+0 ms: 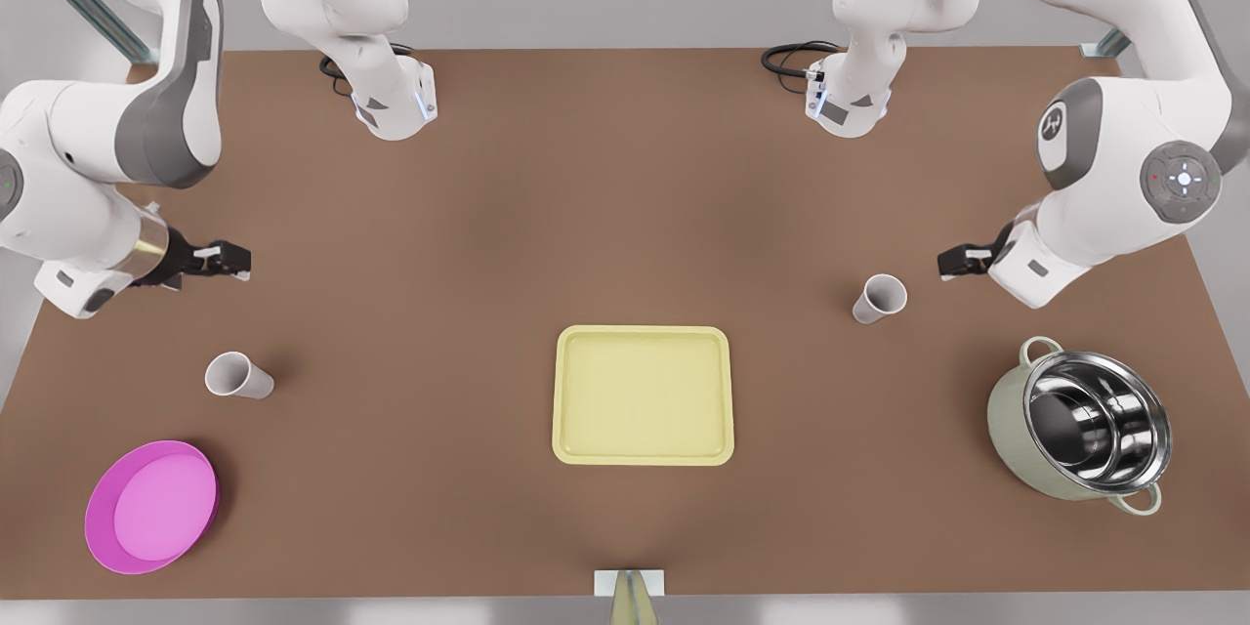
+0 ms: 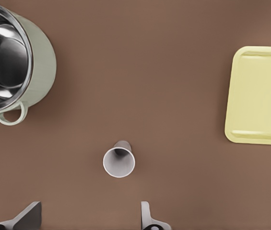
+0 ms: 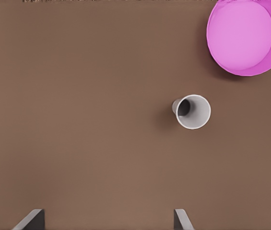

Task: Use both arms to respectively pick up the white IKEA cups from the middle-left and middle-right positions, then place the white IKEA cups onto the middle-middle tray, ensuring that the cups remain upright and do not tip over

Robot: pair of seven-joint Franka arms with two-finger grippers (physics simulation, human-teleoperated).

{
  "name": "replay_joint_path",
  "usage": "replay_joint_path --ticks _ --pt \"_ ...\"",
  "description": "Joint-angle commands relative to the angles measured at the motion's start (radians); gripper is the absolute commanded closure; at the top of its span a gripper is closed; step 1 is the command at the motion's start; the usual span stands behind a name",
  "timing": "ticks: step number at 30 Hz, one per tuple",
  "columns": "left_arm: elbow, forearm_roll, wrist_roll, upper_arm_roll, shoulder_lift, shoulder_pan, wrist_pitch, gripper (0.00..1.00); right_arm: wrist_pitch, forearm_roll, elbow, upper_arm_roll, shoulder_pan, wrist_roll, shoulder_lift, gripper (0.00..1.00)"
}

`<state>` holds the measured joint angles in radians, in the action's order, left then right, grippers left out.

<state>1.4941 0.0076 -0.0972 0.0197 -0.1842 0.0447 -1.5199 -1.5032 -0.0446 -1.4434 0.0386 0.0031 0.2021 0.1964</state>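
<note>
Nearest in the front view, beyond the tray's (image 1: pixel 642 334) near corners: a round pink plate (image 1: pixel 151 506) well off toward the front view's left, a steel pot (image 1: pixel 1016 430) with pale green wall well off toward the front view's right. Both apart from the tray.

Next, the pale yellow tray itself, flat on the brown table (image 1: pixel 625 215), nothing on it.

Level with the tray's middle, well to its left in the front view: one white IKEA cup (image 1: pixel 237 376), upright on the table, mouth up, near the pink plate (image 3: pixel 245 36) but not touching, as seen from the right wrist view (image 3: pixel 193 111).

Slightly beyond the tray's far edge, to its right in the front view: the other white IKEA cup (image 1: pixel 880 298), upright as well, standing between the pot (image 2: pixel 44 62) and the tray (image 2: pixel 231 96) in the left wrist view (image 2: pixel 119 162).

Farther from the tray than either cup: the two grippers. Right gripper (image 1: pixel 234 259) beyond the left-hand cup, above the table, fingers spread wide (image 3: pixel 106 219), grasping nothing, clear of the cup. Left gripper (image 1: pixel 952 261) just beyond the right-hand cup, fingers likewise spread (image 2: pixel 89 218), empty, cup standing just ahead of the gap without contact.

Farthest from the tray: both arm bases near the table's far edge.
</note>
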Motion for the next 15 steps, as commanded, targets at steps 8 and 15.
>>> replay_joint_path --ticks 8,15 --pt "0.366 0.003 0.002 -0.044 -0.008 -0.005 -0.405 0.0 -0.017 0.011 -0.002 0.02 -0.009 0.056 0.026 0.0" --pt "0.6 0.0 0.001 -0.066 -0.04 -0.012 -0.693 0.0 -0.098 0.011 0.007 0.02 -0.061 0.056 0.167 0.0"
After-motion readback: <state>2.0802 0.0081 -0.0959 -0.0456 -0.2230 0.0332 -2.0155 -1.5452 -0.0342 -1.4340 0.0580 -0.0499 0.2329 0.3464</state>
